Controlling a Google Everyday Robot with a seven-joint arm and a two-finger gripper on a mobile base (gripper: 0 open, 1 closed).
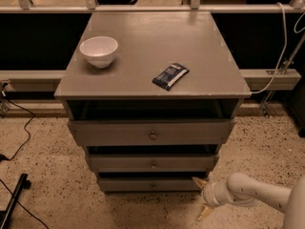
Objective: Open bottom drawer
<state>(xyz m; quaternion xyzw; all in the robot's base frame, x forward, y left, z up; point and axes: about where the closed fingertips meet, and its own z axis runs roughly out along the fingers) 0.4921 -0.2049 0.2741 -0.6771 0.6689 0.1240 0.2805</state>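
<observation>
The grey cabinet has three drawers stacked under its top. The bottom drawer [143,184] has the narrowest front and a tiny round knob [153,186] at its centre; it sits a little out, like the two above it. My gripper [201,197] is low on the floor side, just right of the bottom drawer's right end. Its two tan fingers are spread apart and empty. The upper fingertip [198,181] is close to the drawer's right corner; whether it touches cannot be told. The white arm [252,192] comes in from the lower right.
A white bowl [98,50] and a dark blue snack packet [170,75] lie on the cabinet top [143,37]. The middle drawer [152,163] and top drawer [151,133] are above. Black cables [19,132] and a black stand foot [13,202] are on the speckled floor at left.
</observation>
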